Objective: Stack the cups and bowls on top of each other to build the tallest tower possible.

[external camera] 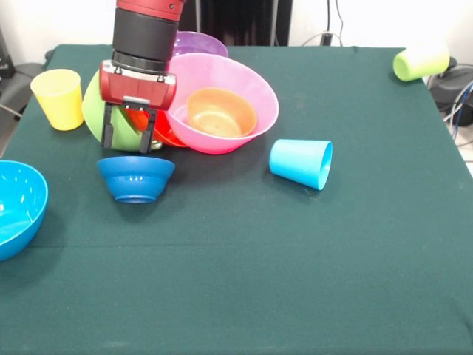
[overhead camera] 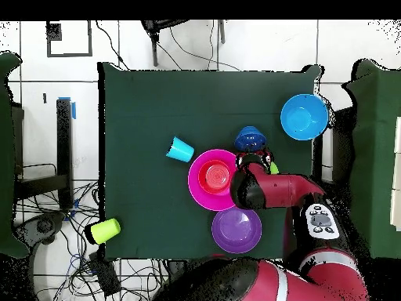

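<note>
Gripper: we see the gripper (external camera: 128, 138) in the upper left of the front view, its two dark fingers apart, with the rim of the lime green bowl (external camera: 100, 111) between them — whether they grip it we cannot tell.
Dark blue bowl: the small dark blue bowl (external camera: 136, 177) lies on its side on the table (external camera: 295, 281) just below the gripper.
Pink bowl: the large pink bowl (external camera: 244, 85) sits tilted right of the gripper, with the small orange bowl (external camera: 220, 112) inside it.
Orange-red bowl: we make out a sliver of the orange-red bowl (external camera: 166, 133) under the pink one's left edge.
Purple bowl: the purple bowl (external camera: 201, 44) shows behind the pink bowl, near the top.
Light blue bowl: the light blue bowl (external camera: 16, 207) lies at the left edge.
Cups: the yellow cup (external camera: 59, 98) stands upright at the upper left — the light blue cup (external camera: 301, 163) lies on its side right of centre, and the lime green cup (external camera: 420, 62) lies on its side at the upper right corner.
</note>
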